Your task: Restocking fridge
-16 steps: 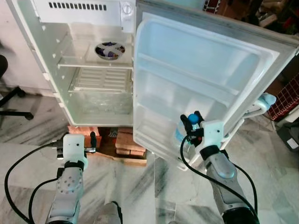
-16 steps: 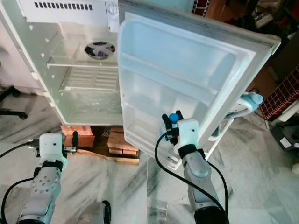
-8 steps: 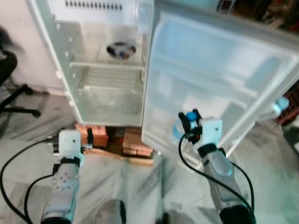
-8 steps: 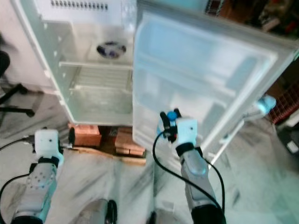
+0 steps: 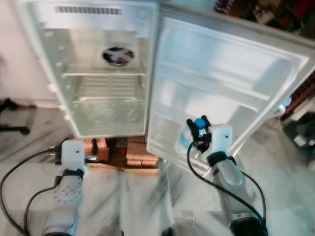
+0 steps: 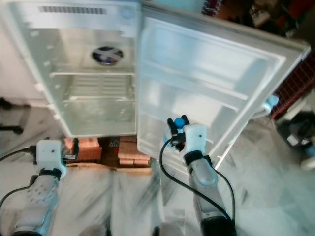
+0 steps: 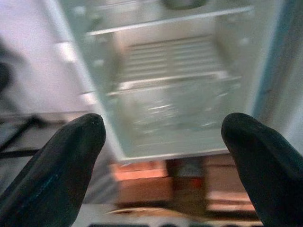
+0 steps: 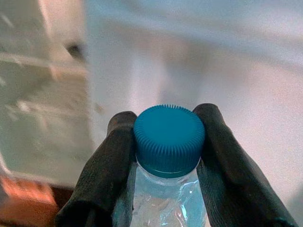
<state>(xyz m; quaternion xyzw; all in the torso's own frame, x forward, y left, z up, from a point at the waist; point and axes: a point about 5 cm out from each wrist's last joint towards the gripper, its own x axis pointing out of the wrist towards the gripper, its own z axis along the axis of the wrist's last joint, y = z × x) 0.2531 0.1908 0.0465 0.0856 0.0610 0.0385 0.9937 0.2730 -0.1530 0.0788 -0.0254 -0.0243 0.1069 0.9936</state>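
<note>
Open fridge point(image 5: 106, 73), door shelves point(image 5: 216, 93), gripper point(image 5: 197, 129) pinching bottle point(image 8: 165, 189)

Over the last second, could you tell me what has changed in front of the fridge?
Mostly the camera has shifted and blurred, so the whole scene slid; the things themselves show no clear move. The right gripper stays clamped on the water bottle at its blue-capped neck, held up by the lower shelf of the open fridge door. The left gripper stays open and low, facing the fridge. The bowl is still on its shelf.

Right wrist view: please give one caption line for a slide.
Right gripper shut on a blue-capped water bottle before the open fridge door.
</note>
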